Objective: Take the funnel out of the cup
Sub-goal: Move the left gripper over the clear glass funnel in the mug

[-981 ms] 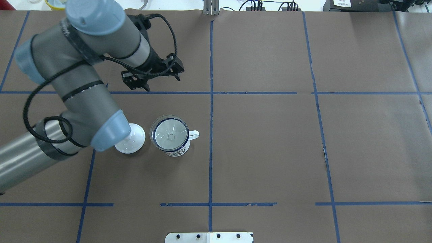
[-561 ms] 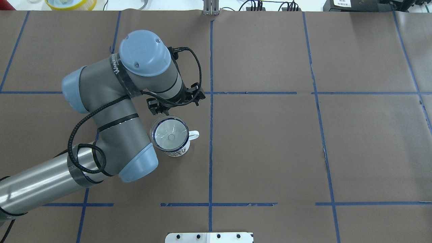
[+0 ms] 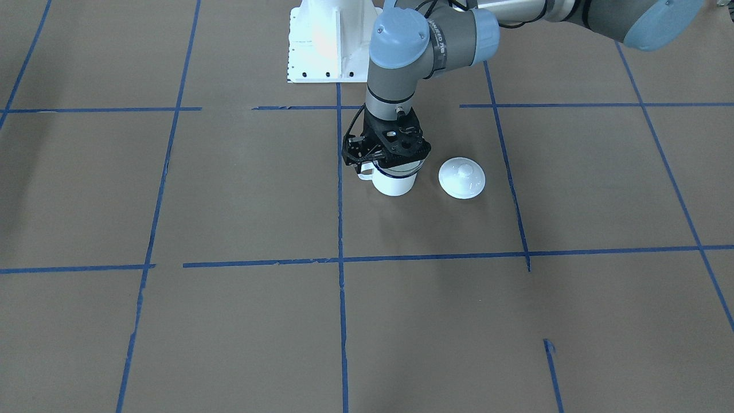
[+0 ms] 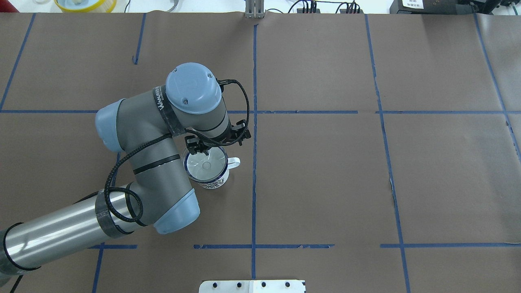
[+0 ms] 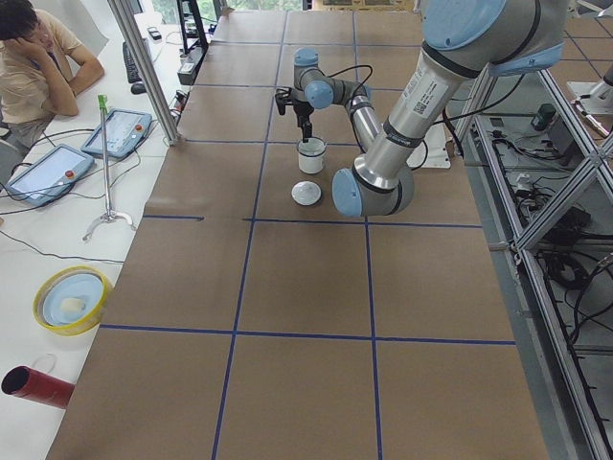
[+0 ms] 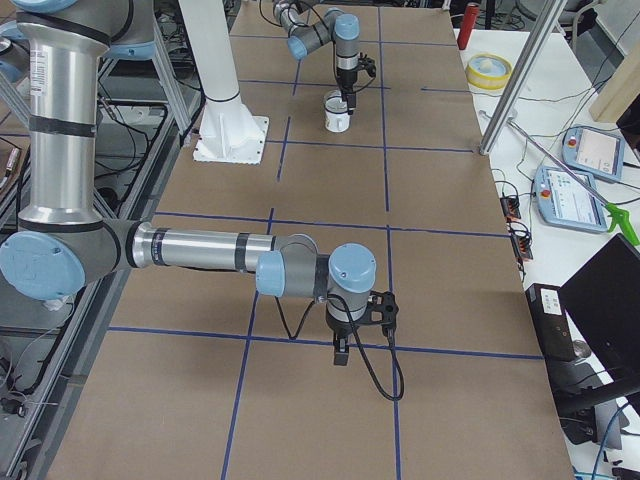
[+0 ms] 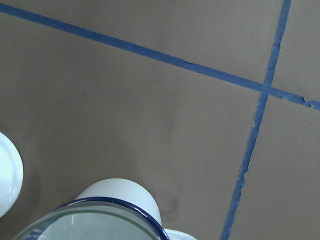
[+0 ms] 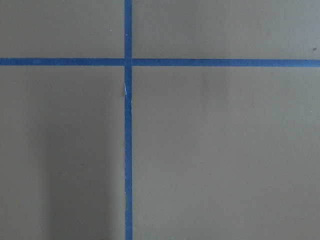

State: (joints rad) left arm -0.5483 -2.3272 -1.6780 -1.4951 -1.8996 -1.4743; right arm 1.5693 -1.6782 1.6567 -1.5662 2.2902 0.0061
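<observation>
While left gripper [image 4: 217,142] hovers over cup [image 4: 211,183], jaws spread, empty, funnel [image 4: 205,165] sits inside: approach. Next, probably: pinch rim, lift.

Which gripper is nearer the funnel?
Left. The left gripper hovers over the funnel seated in the cup; the right gripper is far off to the robot's right.

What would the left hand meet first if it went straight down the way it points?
Probably the rim of the clear funnel sitting in the cup: the left hand points down over its far edge. Depth is unclear, so one finger may pass outside the rim.
</observation>
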